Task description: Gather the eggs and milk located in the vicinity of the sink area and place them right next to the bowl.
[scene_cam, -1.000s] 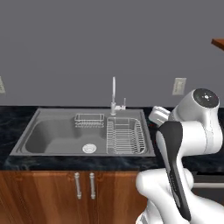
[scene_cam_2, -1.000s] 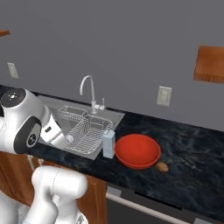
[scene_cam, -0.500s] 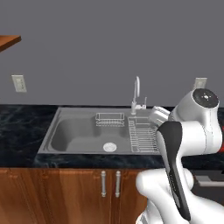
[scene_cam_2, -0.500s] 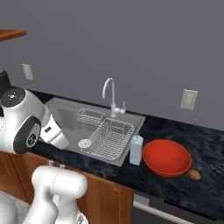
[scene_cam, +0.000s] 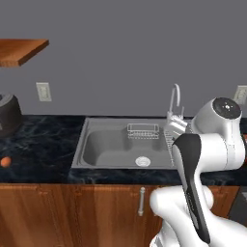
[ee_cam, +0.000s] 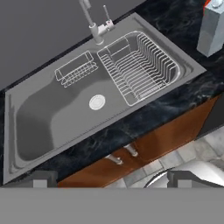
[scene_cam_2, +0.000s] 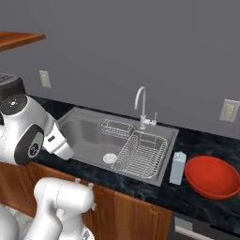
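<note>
the black marble counter [scene_cam_2: 197, 199] runs under everything, with wooden cabinet doors [ee_cam: 144, 144] below it. the sink [ee_cam: 65, 118] is the biggest thing in front of the gripper [ee_cam: 111, 179], whose two dark tips stand wide apart at the bottom of the hand view with nothing between them, so it is released and empty. the basin lies just beyond the tips, across a strip of counter edge. inside the sink, a large wire dish rack [ee_cam: 140, 65] sits further out from the tips and to the right of the round drain [ee_cam: 97, 102], and a smaller wire basket [ee_cam: 76, 69] sits against the far wall. the curved chrome faucet [scene_cam_2: 141, 107] rises behind the rack.

the red bowl [scene_cam_2: 213, 177] rests on the counter well to the right of the sink, far from the gripper. the milk carton [scene_cam_2: 177, 168] stands upright between the sink's right rim and the bowl, just beside the bowl; in the hand view it is at the far upper right. one brown egg [scene_cam: 5, 161] lies on the counter well to the left of the sink, near a dark round appliance [scene_cam: 7, 113], on the opposite side from the bowl.
</note>
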